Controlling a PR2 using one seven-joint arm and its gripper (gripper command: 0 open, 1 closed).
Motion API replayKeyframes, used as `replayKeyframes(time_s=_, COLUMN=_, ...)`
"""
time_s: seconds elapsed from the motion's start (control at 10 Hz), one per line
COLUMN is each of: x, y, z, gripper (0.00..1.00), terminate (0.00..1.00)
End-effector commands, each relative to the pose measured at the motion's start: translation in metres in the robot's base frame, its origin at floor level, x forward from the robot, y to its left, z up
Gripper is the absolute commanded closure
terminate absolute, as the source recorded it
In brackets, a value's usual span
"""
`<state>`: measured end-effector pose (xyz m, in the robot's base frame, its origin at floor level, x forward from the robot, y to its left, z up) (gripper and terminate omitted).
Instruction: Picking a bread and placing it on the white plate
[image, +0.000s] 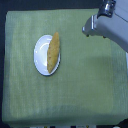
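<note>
Already the bread (53, 51) lies on the plate (40, 56), set lengthwise across it and tilted a little, its upper tip reaching just past the rim and its lower end resting inside the rim. By the look of it the placing itself is done: the loaf is supported by the plate, nothing grips it, and no part of the arm touches it. The gripper (106, 9) sits well apart from the plate, up toward the exterior view's top right corner, where only its grey housing and a pale end piece show at the frame's edge. Its fingers are cut off or blurred there, so I cannot tell whether it is released or clenched; it plainly holds no bread. What is left, as I judge it, is little or nothing beyond pulling the arm clear, unless the loaf's overhang at the rim counts as needing a nudge. Counting things: one bread, one plate, one arm with one gripper, and one green cloth (80, 85) covering the table under the plate. Nothing else lies on the cloth around the plate as far as this view shows.
</note>
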<state>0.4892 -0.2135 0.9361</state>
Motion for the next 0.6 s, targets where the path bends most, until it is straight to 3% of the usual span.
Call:
replayKeyframes(time_s=0.0, x=0.009, y=-0.064, z=-0.002, gripper=0.00, terminate=0.00)
replayKeyframes(time_s=0.4, x=0.021, y=-0.096, z=-0.001, gripper=0.00, terminate=0.00)
replayKeyframes(time_s=0.5, x=0.023, y=-0.107, z=-0.001, gripper=0.00, terminate=1.00)
